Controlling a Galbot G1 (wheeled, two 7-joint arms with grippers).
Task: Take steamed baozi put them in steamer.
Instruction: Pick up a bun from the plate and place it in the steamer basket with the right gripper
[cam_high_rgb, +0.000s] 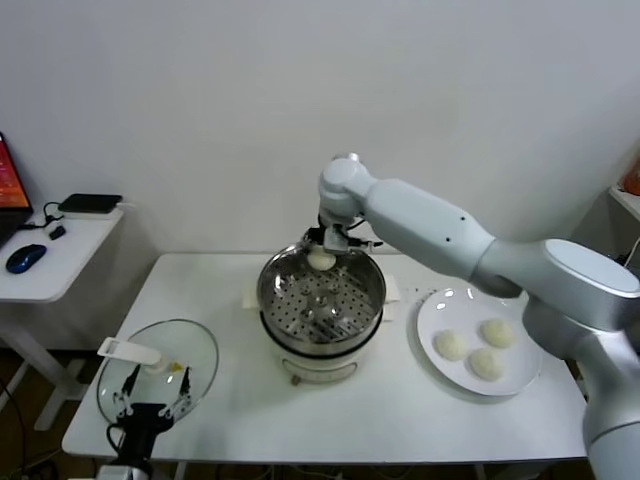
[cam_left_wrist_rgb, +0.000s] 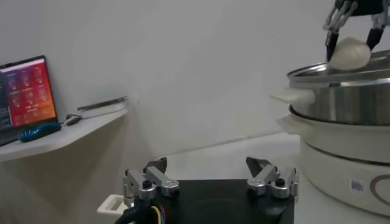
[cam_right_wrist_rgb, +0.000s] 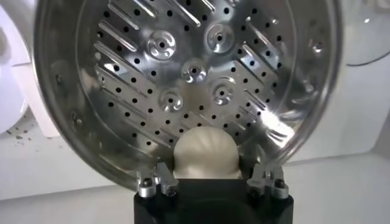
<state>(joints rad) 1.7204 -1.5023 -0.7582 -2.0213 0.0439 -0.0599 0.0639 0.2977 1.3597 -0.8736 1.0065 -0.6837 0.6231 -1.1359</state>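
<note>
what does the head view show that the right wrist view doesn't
Only the head view shows the whole white plate with three baozi on it, the whole glass lid, the left claw parked open by that lid, and the side desk. Only the right wrist view shows the steamer's perforated floor close up. Both show the right claw holding a baozi above the steamer.

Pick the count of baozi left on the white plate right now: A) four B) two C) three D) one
C: three baozi lie on the white plate, while the right gripper holds a fourth baozi in its jaws above the far rim of the steamer.
</note>
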